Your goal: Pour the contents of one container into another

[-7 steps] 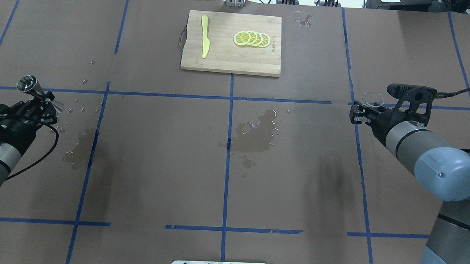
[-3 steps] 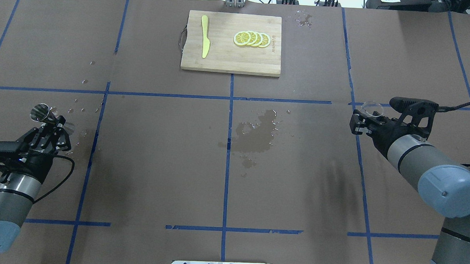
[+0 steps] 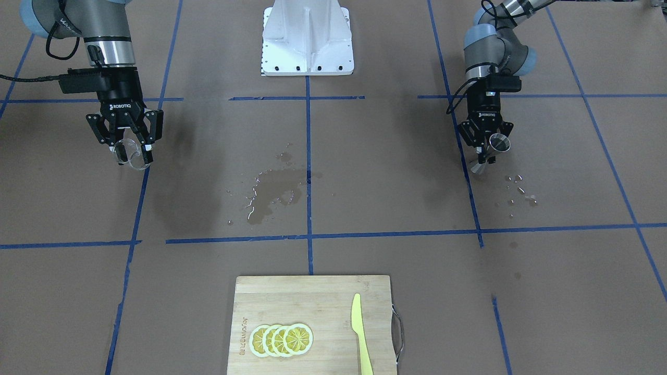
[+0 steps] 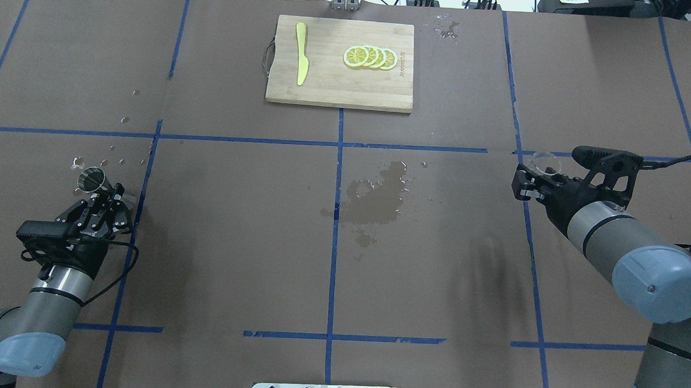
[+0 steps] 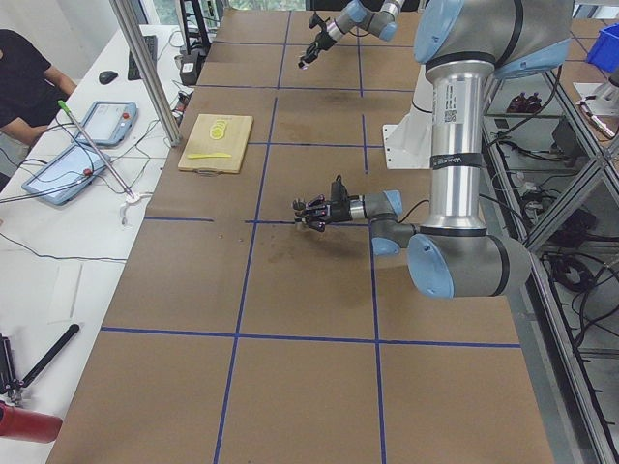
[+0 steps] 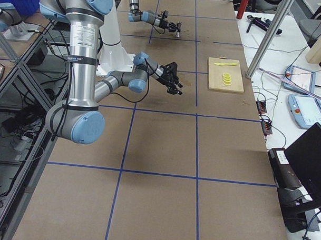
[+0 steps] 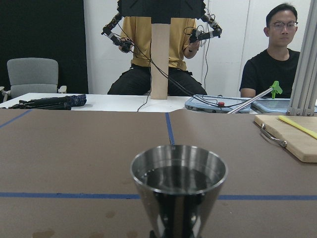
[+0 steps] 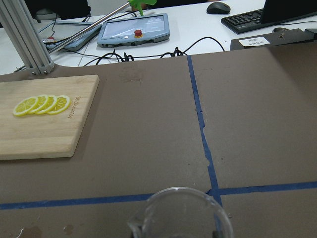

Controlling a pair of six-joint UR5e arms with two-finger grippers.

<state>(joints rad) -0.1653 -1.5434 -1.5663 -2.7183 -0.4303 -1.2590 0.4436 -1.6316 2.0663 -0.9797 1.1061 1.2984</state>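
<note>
Brown table (image 4: 232, 241) | left pincer (image 3: 489, 151) grips 1 jigger (image 3: 500, 141) | right pincer (image 3: 134, 153) grips 1 glass cup (image 4: 546, 162) | 4 lemon slices (image 4: 370, 57)

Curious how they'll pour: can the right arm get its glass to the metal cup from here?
Probably not yet. The glass in the right gripper and the metal cup in the left gripper hang far apart, though nothing stands between them.
</note>
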